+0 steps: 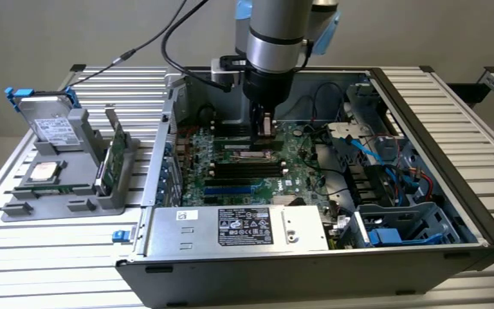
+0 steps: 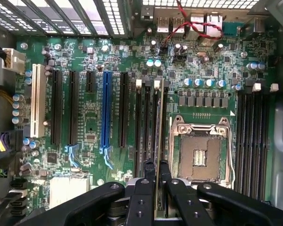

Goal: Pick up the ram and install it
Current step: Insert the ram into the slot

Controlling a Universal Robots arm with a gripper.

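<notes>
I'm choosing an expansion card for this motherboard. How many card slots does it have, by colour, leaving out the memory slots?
White slot: 1
Blue slot: 1
Black slots: 4, one of them short
Total: 6

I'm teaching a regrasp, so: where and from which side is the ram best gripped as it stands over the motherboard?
By its upper long edge, from straight above, clamping the two flat faces, as the gripper holds it. The ram stands on edge, in line with the black slots, so its lower edge is left free to seat.
</notes>
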